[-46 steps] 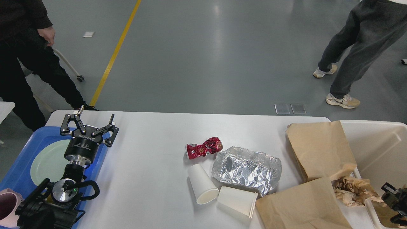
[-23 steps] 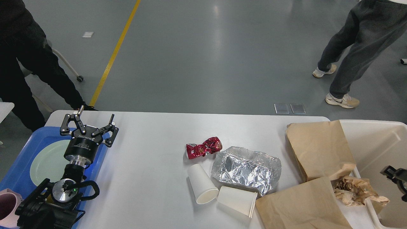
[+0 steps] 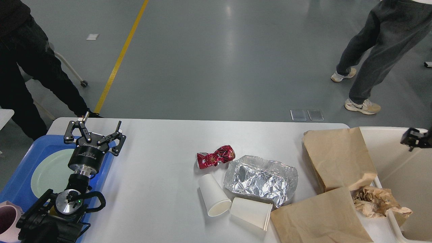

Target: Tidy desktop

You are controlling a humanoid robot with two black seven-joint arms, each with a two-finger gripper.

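The white desktop (image 3: 158, 168) carries a crushed red can (image 3: 216, 157), a crumpled foil tray (image 3: 261, 179) and two white paper cups (image 3: 213, 199) (image 3: 251, 212) lying on their sides. Two brown paper bags (image 3: 339, 158) (image 3: 320, 219) lie at its right end, one leaning over the cream bin (image 3: 398, 172). A crumpled brown paper wad (image 3: 379, 202) rests on the bin's left rim. My left gripper (image 3: 101, 124) stands open over the desktop's far left corner, holding nothing. My right gripper (image 3: 415, 138) shows small and dark at the right edge, above the bin.
A blue tray (image 3: 20, 168) at the left holds a pale green plate (image 3: 50, 172) and a pink cup (image 3: 6, 222). Two people stand on the floor beyond the desktop, one far left (image 3: 23, 67) and one far right (image 3: 374, 50).
My right gripper has risen from beside the paper wad at the lower right edge to above the bin's far side. The left arm has stayed still.
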